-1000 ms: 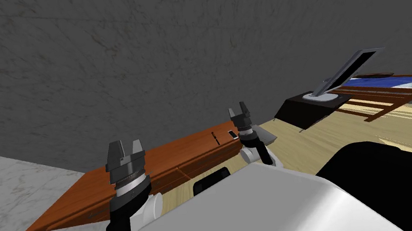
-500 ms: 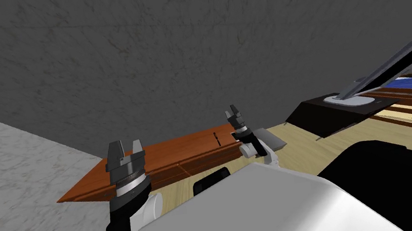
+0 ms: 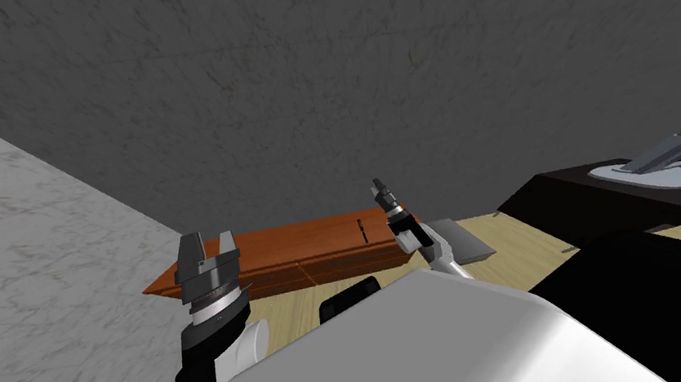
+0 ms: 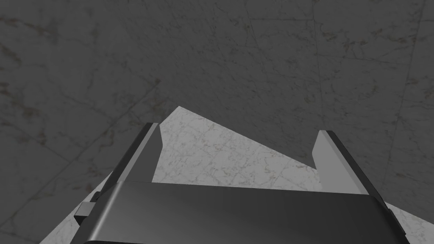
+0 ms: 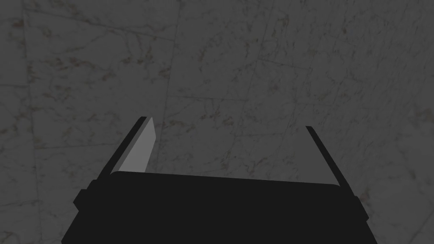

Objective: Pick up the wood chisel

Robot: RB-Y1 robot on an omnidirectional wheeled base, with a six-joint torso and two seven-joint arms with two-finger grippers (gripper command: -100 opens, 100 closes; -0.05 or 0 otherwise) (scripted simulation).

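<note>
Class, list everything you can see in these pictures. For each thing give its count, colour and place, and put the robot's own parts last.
Wall: one, dark grey, marbled, straight ahead.
Side wall: one, pale grey, marbled, on the left.
Floor: one, pale wood, in front of the furniture.
Cabinet: one, low, reddish-brown wood, against the dark wall.
Slim tool: one, dark, on the cabinet top near its right end; too small to identify.
Table: one, dark, on the right.
Stand with tilted panel: one, grey, on the table.
Flat slab: one, grey, beside the right forearm.
Left gripper: one, grey, open, before the cabinet's left end.
Right gripper: one, dark, open, by the slim tool.
</note>
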